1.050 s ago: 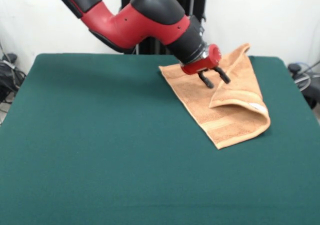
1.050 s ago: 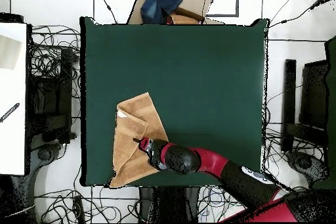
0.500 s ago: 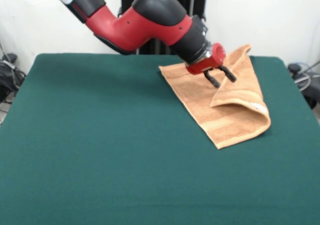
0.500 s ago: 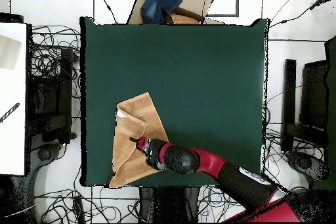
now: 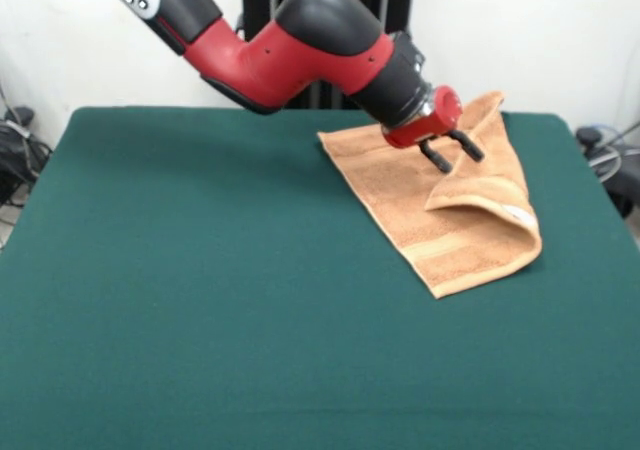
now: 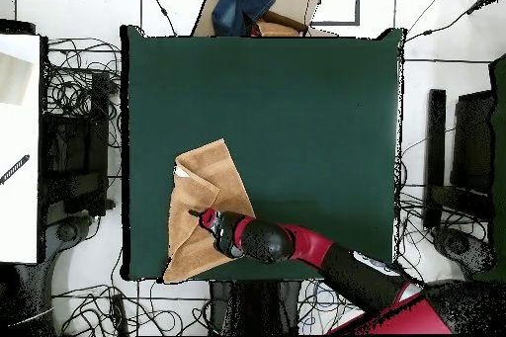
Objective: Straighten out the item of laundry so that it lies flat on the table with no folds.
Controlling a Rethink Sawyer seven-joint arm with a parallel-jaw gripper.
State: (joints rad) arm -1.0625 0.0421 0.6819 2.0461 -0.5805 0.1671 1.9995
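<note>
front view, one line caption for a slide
Open end effector above a folded-over orange towel on the green table.

Orange-tan towel (image 5: 440,220) with woven band stripes on plain dark green table (image 5: 200,300).

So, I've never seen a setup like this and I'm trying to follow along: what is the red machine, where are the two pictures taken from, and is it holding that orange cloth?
The red and black machine is a single robot arm ending in a gripper. One picture looks across the table at the robot; the other looks straight down from above, with the robot at the bottom. On the green table lies an orange-tan towel, one side folded over itself. The gripper's two dark fingers are spread open above the fold, so it holds nothing. From overhead, the gripper sits over the towel.
</note>
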